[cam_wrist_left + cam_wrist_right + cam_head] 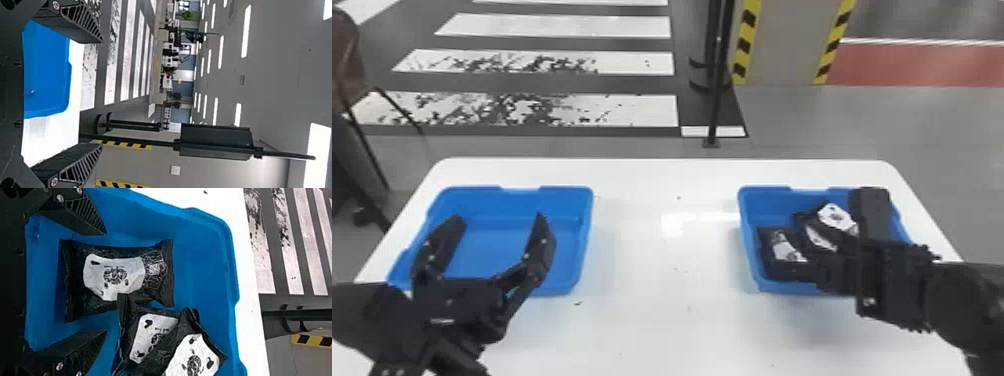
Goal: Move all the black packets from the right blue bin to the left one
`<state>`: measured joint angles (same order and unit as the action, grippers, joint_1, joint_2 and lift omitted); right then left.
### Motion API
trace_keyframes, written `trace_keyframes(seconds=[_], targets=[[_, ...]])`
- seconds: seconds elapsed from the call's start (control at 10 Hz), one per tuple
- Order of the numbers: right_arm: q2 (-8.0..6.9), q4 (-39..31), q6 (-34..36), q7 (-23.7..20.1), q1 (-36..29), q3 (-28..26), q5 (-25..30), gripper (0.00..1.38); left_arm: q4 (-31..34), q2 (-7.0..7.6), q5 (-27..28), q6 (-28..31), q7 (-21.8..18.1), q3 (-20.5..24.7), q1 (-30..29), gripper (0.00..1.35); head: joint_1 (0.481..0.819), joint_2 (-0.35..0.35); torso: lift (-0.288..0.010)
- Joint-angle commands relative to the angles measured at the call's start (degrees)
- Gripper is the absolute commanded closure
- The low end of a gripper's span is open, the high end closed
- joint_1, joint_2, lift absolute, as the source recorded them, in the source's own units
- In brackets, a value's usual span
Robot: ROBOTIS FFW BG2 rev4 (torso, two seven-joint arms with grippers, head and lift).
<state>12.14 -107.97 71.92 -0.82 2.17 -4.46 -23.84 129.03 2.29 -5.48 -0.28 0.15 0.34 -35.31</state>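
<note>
While the right wrist view reveals three packets [113, 276], left gripper [500, 218] and right gripper [833, 231] gape wide, empty.

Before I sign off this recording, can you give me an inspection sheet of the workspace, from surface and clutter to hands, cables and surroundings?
Surface: white tabletop, glare near its middle.
Job's things: at least three black packets, partly overlapping, in the right blue bin; the visible floor of the left blue bin is bare.
Clutter: small dark speck near the left bin, with a few fainter ones.
Hands: left hand open at the left bin; right hand open at the right bin, gripping nothing.
Cables: nothing seen.
Surroundings: column with yellow-black edges, dark pole, white floor stripes.
</note>
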Motion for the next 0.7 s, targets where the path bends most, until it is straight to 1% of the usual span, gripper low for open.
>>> trace_keyframes(seconds=[0.0, 0.2, 0.3, 0.4, 0.5, 0.6], targets=[[-0.01, 1.59, -0.49, 0.47, 1.21, 0.00, -0.16, 0.14, -0.01, 0.00, 0.00, 0.00, -0.07, 0.00, 0.16, 0.09, 0.695, -0.021, -0.140], [-0.01, 3.70, -0.91, 0.99, 2.05, 0.00, -1.19, 0.15, -0.15, 0.00, -0.11, 0.00, -0.15, 0.00, 0.16, 0.09, 0.695, -0.025, -0.140], [0.07, 4.68, -0.91, 0.99, 2.47, 0.00, -1.41, 0.19, -0.15, 0.00, -0.23, -0.14, -0.15, 0.00, 0.16, 0.09, 0.695, -0.026, -0.140], [0.07, 5.24, -1.05, 0.91, 2.76, 0.00, -2.21, 0.33, -0.29, -0.09, -0.34, -0.14, -0.07, 0.00, 0.30, 0.09, 0.695, -0.026, -0.140], [0.07, 5.24, -1.33, 0.91, 2.76, 0.11, -3.13, 0.78, -0.29, -0.09, -0.34, -0.14, -0.07, 0.00, 0.30, 0.09, 0.695, -0.025, -0.140], [0.07, 4.40, -1.61, 0.91, 2.47, 0.23, -3.81, 1.04, -0.29, -0.09, -0.34, -0.14, -0.15, 0.00, 0.30, 0.09, 0.695, -0.021, -0.140]])
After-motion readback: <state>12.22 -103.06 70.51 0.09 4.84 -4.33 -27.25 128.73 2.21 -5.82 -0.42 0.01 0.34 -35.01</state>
